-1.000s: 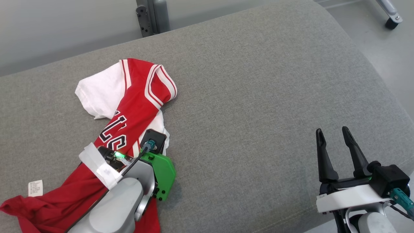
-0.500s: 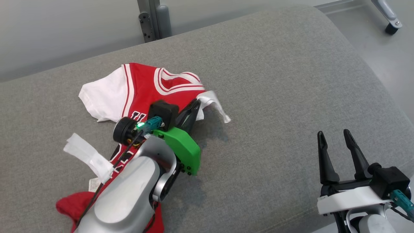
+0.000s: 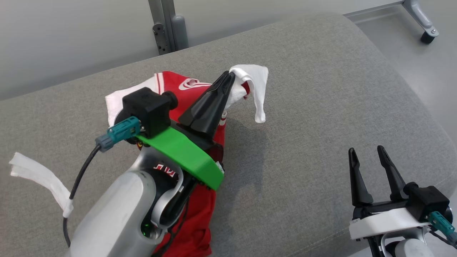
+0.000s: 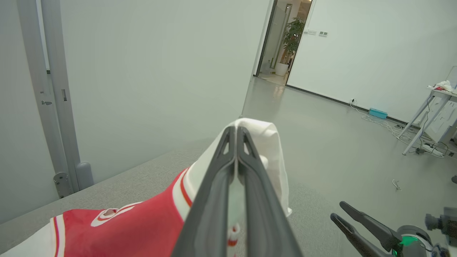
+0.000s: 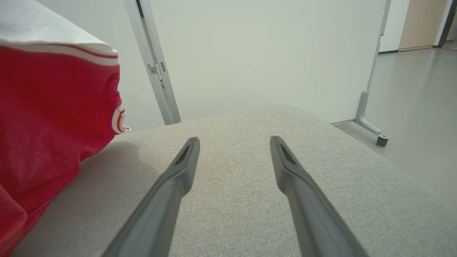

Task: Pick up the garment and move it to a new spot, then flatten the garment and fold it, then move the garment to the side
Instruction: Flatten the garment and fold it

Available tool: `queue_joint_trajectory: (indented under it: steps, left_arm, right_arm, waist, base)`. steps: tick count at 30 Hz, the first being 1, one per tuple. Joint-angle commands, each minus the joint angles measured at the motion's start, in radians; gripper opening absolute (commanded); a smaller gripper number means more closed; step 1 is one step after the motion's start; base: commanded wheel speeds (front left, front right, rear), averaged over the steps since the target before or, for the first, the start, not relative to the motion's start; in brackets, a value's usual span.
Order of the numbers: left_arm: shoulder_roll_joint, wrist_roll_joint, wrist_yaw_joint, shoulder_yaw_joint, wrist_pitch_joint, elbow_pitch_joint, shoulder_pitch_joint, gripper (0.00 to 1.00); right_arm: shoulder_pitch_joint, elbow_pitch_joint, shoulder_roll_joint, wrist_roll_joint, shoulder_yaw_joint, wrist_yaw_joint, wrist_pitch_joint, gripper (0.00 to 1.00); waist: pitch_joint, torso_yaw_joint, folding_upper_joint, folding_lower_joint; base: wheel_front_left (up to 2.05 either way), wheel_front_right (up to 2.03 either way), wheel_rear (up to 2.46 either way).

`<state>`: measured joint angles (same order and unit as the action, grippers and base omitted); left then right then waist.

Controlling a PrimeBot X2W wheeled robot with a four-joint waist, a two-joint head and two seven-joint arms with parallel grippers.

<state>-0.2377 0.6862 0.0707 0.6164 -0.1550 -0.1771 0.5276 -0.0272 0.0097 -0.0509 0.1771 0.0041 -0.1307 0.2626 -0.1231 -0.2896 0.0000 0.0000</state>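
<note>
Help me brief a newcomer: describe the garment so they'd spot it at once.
Start at the wide grey fabric cushion. On its left half a red-and-white jersey with striped trim hangs bunched from the left gripper, which is shut on its white sleeve. Its bright red sets it apart from the grey cushion and the open, empty right gripper.

- Grey cushion [image 3: 303, 107] lies bare between the lifted garment [image 3: 200, 221] and the right gripper [image 3: 366, 150].
- Left arm [image 3: 117, 214] and garment block the cushion's left part.
</note>
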Motion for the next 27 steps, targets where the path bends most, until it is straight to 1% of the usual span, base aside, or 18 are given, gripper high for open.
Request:
queue_joint_trajectory:
  steps: [1,6,9,18,22,27]
  left_arm:
    - [-0.002,0.013,0.002,0.002,-0.008,-0.028,-0.017,0.0]
    - [0.018,0.044,-0.007,0.024,-0.03,-0.131,-0.028,0.0]
    - [0.03,0.063,-0.004,0.032,-0.043,-0.191,-0.024,0.0]
    - [0.065,0.158,0.018,0.022,-0.099,-0.351,-0.008,0.0]
    - [0.037,0.18,0.037,-0.025,-0.136,-0.344,0.016,0.0]
    - [-0.017,0.209,0.047,-0.114,-0.163,-0.245,0.057,0.0]
  right_arm:
    - [-0.009,-0.001,-0.001,-0.003,-0.003,0.0,0.003,1.0]
    - [-0.009,0.002,-0.001,0.005,-0.004,0.0,0.003,1.0]
    - [-0.006,0.003,-0.001,0.009,-0.003,0.0,0.003,1.0]
    - [-0.003,0.004,0.0,0.024,-0.006,0.0,0.003,1.0]
    - [0.014,0.007,-0.001,0.033,-0.004,0.0,0.003,1.0]
    - [0.03,0.011,-0.001,0.053,0.006,0.0,0.003,1.0]
  waist:
    - [0.0,-0.004,0.0,0.0]
    - [0.001,-0.013,0.0,0.0]
    - [0.001,-0.02,0.0,0.0]
    - [-0.008,-0.038,0.0,0.0]
    - [-0.018,-0.047,0.0,0.0]
    - [-0.035,-0.064,0.0,0.0]
  base:
    - [0.0,0.0,0.0]
    - [0.0,0.0,0.0]
    - [0.0,0.0,0.0]
    - [0.0,0.0,0.0]
    - [0.0,0.0,0.0]
    - [0.0,0.0,0.0]
